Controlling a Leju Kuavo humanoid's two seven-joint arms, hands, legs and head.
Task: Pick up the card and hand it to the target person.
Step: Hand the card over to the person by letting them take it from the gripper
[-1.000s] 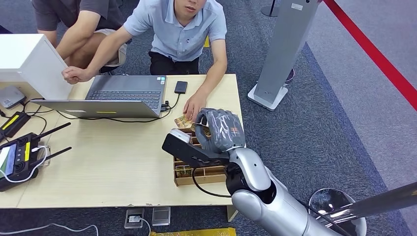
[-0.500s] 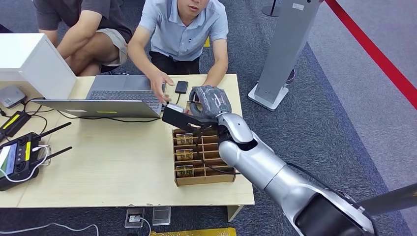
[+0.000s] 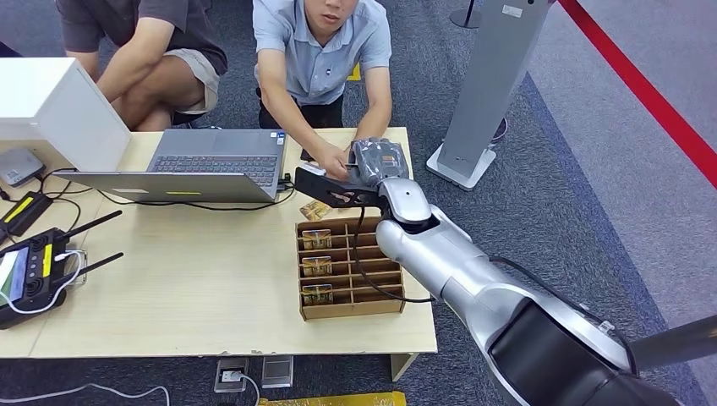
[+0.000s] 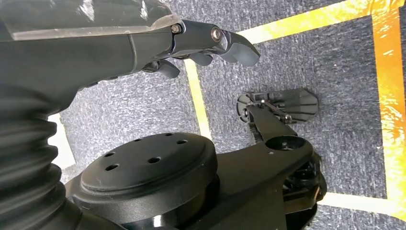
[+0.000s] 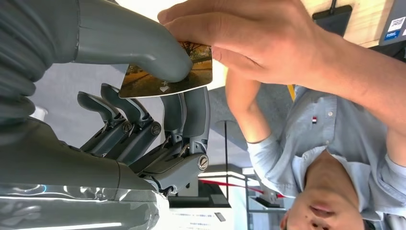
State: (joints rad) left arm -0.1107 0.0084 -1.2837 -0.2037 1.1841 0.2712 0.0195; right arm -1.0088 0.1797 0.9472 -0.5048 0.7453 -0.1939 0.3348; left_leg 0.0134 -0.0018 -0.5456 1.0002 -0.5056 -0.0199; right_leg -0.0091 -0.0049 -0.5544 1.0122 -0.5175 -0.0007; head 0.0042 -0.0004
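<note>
In the right wrist view the card (image 5: 165, 76), printed with a brown and gold picture, is pinched between my right hand's (image 5: 158, 120) thumb (image 5: 143, 50) and fingers. The person's hand (image 5: 249, 38) grips the same card from the other side. In the head view my right hand (image 3: 379, 161) is stretched over the table's far edge, meeting the hand (image 3: 336, 157) of the person in the light blue shirt (image 3: 325, 59). My left hand (image 4: 210, 40) hangs above the carpet, fingers loosely apart and holding nothing.
A wooden slotted box (image 3: 351, 309) with three cards stands below my arm, and a loose card (image 3: 315, 209) lies beside it. A laptop (image 3: 216, 161), a white box (image 3: 51, 101) and a black controller (image 3: 30, 271) occupy the table's left. A second person sits at the back left.
My right arm has reached further across the table toward the person in blue. Their hand left the laptop and now grips the card in my hand.
</note>
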